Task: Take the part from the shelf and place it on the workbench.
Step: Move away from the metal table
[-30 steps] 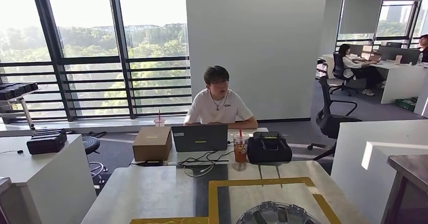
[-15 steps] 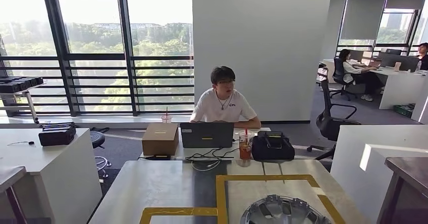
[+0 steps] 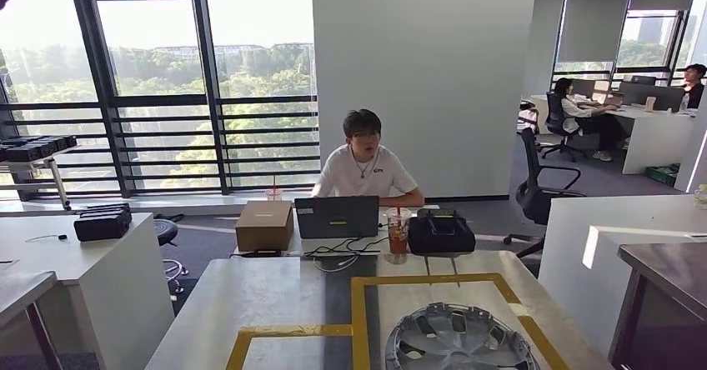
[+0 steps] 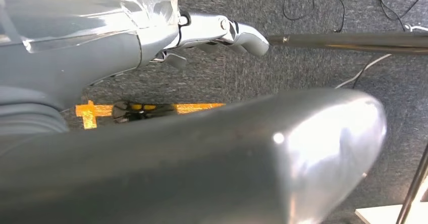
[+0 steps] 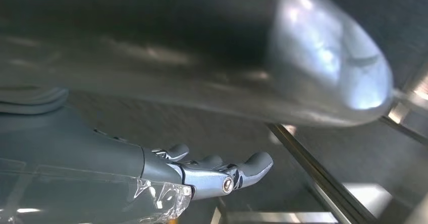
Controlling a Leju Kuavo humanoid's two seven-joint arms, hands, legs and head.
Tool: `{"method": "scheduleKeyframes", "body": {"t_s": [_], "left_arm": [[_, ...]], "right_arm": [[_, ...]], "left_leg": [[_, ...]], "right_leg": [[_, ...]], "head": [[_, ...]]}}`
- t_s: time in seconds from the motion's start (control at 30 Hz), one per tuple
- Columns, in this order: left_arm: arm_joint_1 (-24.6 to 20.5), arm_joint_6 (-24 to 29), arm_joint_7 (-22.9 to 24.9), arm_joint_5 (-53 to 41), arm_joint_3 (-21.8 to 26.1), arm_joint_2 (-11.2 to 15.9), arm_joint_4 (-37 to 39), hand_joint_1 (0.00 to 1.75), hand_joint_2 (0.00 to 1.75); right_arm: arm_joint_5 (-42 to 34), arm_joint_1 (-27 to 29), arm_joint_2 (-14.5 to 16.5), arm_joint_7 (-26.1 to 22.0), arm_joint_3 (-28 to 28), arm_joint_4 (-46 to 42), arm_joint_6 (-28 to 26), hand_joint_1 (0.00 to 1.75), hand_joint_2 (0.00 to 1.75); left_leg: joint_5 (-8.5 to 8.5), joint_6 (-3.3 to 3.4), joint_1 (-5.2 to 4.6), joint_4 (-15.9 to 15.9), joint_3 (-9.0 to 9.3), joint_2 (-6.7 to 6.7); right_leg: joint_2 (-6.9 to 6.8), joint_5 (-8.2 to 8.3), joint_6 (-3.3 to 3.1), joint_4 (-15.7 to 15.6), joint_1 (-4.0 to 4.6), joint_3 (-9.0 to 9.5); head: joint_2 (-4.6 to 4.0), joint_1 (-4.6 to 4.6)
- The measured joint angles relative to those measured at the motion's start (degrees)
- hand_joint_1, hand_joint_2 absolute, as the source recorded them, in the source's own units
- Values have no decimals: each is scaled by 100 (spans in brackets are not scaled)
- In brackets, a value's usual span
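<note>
The part, a silver wheel cover (image 3: 460, 341), lies flat on the grey workbench (image 3: 275, 295), inside a rectangle of yellow tape (image 3: 425, 282) at the near edge of the head view. My left hand (image 4: 217, 30) hangs over grey carpet with its fingers stretched out and nothing in them. My right hand (image 5: 212, 171) also hangs down, its fingers extended and apart, holding nothing. A thick grey thumb crosses each wrist view.
Behind the workbench a person (image 3: 363, 166) sits at a laptop (image 3: 338, 217), with a cardboard box (image 3: 264, 225), a drink cup (image 3: 398, 231) and a black bag (image 3: 440, 234) alongside. A white desk (image 3: 75, 257) stands left, a dark table (image 3: 667, 295) right. Cables (image 4: 323, 2) and a metal bar (image 4: 353, 41) lie near my left hand.
The whole head picture has shifted, so the camera has moved: the workbench and the wheel cover sit higher in view and more of the cover shows. Nothing on the bench has moved.
</note>
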Motion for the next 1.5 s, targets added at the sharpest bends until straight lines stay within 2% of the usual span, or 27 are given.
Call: {"method": "scheduleKeyframes", "body": {"t_s": [0.03,0.07,0.1,0.13,0.17,0.2,0.27,0.3,0.33,0.43,0.5,0.57,0.6,0.63,0.67,0.73,0.8,0.9,0.97,1.07,1.1,1.13,1.17,1.23,1.3,1.43,1.5], "left_arm": [[2,10,-33,-23,-1,0,21,0,0],[2,13,-65,-41,-1,0,43,0,0],[2,3,-93,-61,-2,0,63,0,0],[2,-11,-121,-92,-3,0,82,0,0],[1,-28,-159,-140,-5,0,95,0,0],[-2,-44,-205,-207,-6,1,102,0,0],[-22,-64,-320,-379,-6,1,109,0,0],[-30,-70,-376,-468,-5,1,111,0,0],[-37,-69,-423,-550,-4,1,114,0,0],[-51,-40,-495,-717,-8,-3,132,0,0],[-59,-17,-508,-769,-14,-8,157,0,0],[-60,7,-515,-795,-22,-9,188,0,0],[-59,21,-515,-807,-27,-8,206,0,0],[-59,35,-516,-816,-34,-7,227,0,0],[-59,52,-516,-828,-43,-6,249,0,0],[-61,105,-516,-846,-69,-2,308,0,0],[-61,165,-521,-848,-107,5,371,0,0],[-59,210,-528,-849,-158,20,440,0,0],[-58,222,-529,-848,-175,34,464,0,0],[-54,254,-529,-847,-206,58,523,0,0],[-48,262,-529,-848,-220,63,548,0,0],[-41,271,-529,-848,-237,66,572,0,0],[-33,281,-529,-847,-258,67,591,0,0],[-25,317,-529,-841,-312,82,617,0,0],[-29,366,-530,-830,-376,112,653,0,0],[-15,441,-531,-787,-503,176,736,0,0],[-9,438,-531,-755,-557,192,743,0,0]], "right_arm": [[140,12,11,26,-19,185,43,0,0],[292,20,19,70,-42,369,117,0,0],[458,23,25,127,-66,549,217,0,0],[631,26,28,182,-95,724,324,0,0],[812,23,33,227,-129,886,438,0,0],[1007,6,37,261,-179,1039,554,0,0],[1439,-86,41,332,-352,1363,812,0,0],[1655,-162,39,380,-468,1527,944,0,0],[1873,-241,34,444,-608,1703,1071,0,0],[2403,-486,-43,727,-1034,2255,1399,0,0],[2639,-644,-162,926,-1278,2665,1547,0,0],[2820,-777,-302,1053,-1487,3088,1605,0,0],[2889,-829,-372,1089,-1575,3291,1614,0,0],[2939,-875,-434,1113,-1647,3479,1613,0,0],[2972,-914,-493,1127,-1705,3644,1602,0,0],[3006,-1000,-599,1141,-1793,3933,1552,0,0],[3014,-1083,-683,1137,-1870,4177,1492,0,0],[3021,-1150,-761,1130,-1949,4443,1456,0,0],[3022,-1179,-790,1120,-1976,4551,1450,0,0],[3022,-1201,-828,1068,-2001,4686,1405,0,0],[3022,-1206,-844,1047,-2006,4736,1384,0,0],[3022,-1210,-863,1029,-2010,4789,1367,0,0],[3022,-1215,-883,1013,-2015,4840,1348,0,0],[3022,-1230,-915,992,-2029,4937,1315,0,0],[3022,-1258,-936,972,-2051,5026,1275,0,0],[3022,-1297,-962,901,-2082,5163,1245,0,0],[3022,-1298,-962,844,-2099,5191,1251,0,0]], "left_leg": [[-258,-31,20,371,-107,1],[-418,-54,39,710,-185,1],[-454,-68,55,917,-194,2],[-378,-73,66,924,-103,2],[-233,-68,72,710,100,2],[-85,-51,72,303,401,1],[8,2,51,-528,956,-1],[-8,32,32,-765,1082,-1],[-37,60,8,-848,1105,0],[64,186,1,-929,1039,20],[146,264,18,-980,994,44],[192,293,-4,-980,924,58],[209,293,-14,-977,899,64],[223,290,-22,-972,884,66],[231,284,-25,-964,879,66],[224,259,-40,-915,875,68],[210,217,-63,-842,846,71],[205,144,-57,-791,799,68],[17,81,-31,-543,683,48],[-566,-6,27,564,182,23],[-659,-23,44,860,52,22],[-639,-30,57,956,18,22],[-505,-29,68,804,103,23],[-102,1,73,6,510,18],[116,44,52,-607,796,9],[228,158,37,-742,742,11],[331,240,52,-788,666,23]], "right_leg": [[-3,42,-16,1,1,-60],[-5,87,-17,3,4,-118],[-6,129,-10,7,6,-174],[-5,166,1,12,7,-223],[-4,198,16,16,8,-262],[0,226,34,19,7,-274],[3,280,84,21,19,-285],[4,309,117,21,21,-284],[3,337,156,17,21,-298],[7,316,235,112,14,-379],[14,21,203,634,13,-637],[17,-346,186,1445,9,-983],[18,-435,203,1700,9,-1069],[17,-429,237,1725,7,-1036],[17,-332,278,1496,6,-878],[17,-46,327,610,13,-372],[19,108,283,51,30,-100],[19,142,175,-4,34,-114],[16,177,101,-20,1,-121],[10,210,38,-15,1,-164],[8,217,32,-8,6,-178],[7,221,31,2,8,-187],[9,224,32,13,9,-189],[14,231,44,28,12,-187],[16,252,82,45,40,-210],[16,276,209,91,39,-306],[20,-8,196,448,30,-477]], "head": [[1,-3],[0,-3],[0,-4],[0,-5],[0,-4],[0,-5],[1,-5],[1,-3],[2,-4],[2,-1],[2,15],[2,26],[2,28],[2,30],[2,32],[2,37],[3,34],[4,30],[4,21],[4,6],[4,5],[4,5],[4,5],[4,6],[4,9],[4,14],[4,32]]}}
